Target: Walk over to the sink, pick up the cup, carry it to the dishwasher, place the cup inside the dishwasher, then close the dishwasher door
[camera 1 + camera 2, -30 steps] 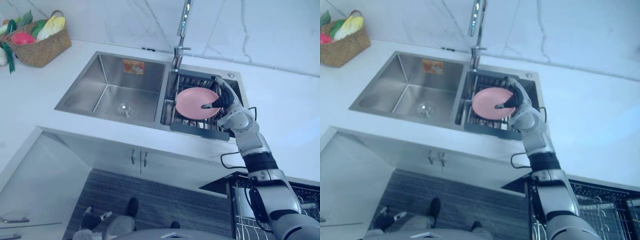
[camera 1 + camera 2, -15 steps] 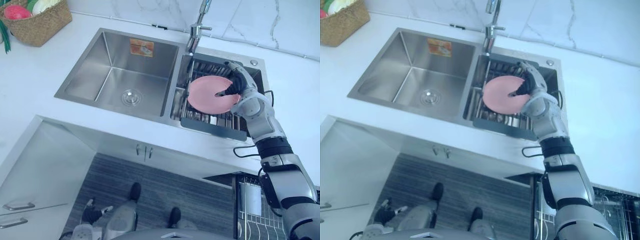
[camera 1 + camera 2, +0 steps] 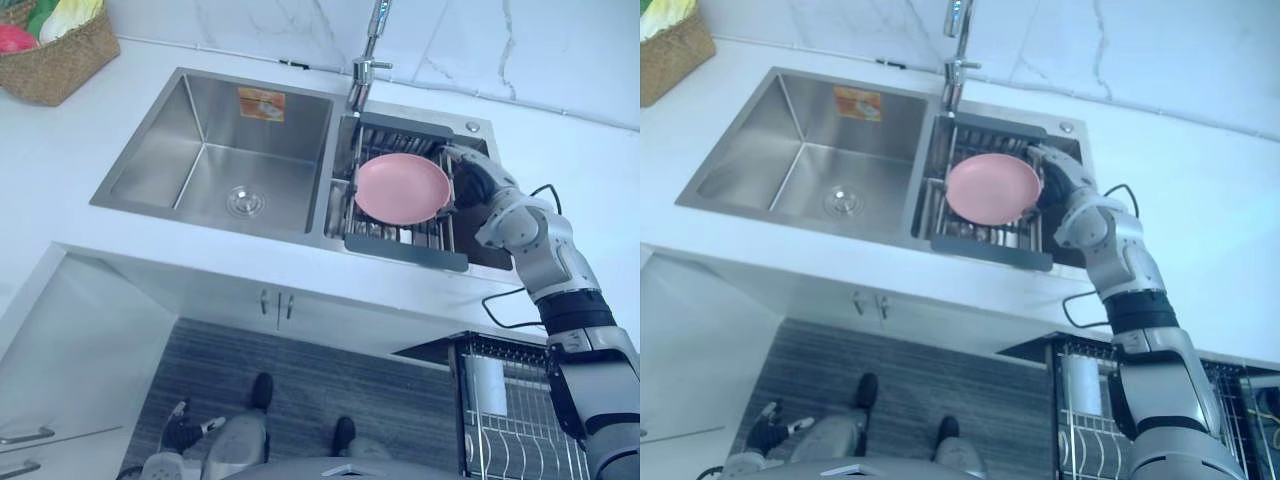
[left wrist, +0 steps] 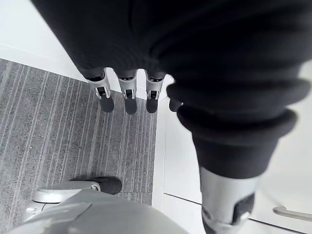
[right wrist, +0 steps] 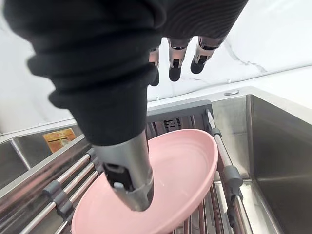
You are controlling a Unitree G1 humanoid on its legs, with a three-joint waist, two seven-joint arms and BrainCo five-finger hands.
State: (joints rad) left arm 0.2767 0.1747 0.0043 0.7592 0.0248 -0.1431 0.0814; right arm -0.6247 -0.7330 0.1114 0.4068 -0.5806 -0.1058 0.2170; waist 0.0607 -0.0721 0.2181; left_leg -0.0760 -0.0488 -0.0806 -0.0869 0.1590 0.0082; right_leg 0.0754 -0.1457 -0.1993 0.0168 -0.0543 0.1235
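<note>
The white table (image 3: pixel 60 160) is holding a steel sink (image 3: pixel 215 150), and a rack (image 3: pixel 405 247) is lying across the sink's right side. A pink plate (image 3: pixel 403 188), not a cup, is lying flat on that rack. The right hand (image 3: pixel 476 182) is hovering at the plate's right edge with loose, straight fingers (image 5: pixel 175 63), gripping nothing. The plate is lying just left of this hand, so it is the nearer one. The left hand (image 4: pixel 126 95) is hanging loose over the floor (image 4: pixel 58 146).

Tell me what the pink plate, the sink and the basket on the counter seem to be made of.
Pink plate: probably plastic or melamine, though glazed ceramic is possible; it is smooth and evenly coloured, with a soft sheen.
Sink: brushed stainless steel; the silver-grey walls give dull reflections.
Basket: woven wicker or straw; it is tan with a visibly plaited weave.
</note>
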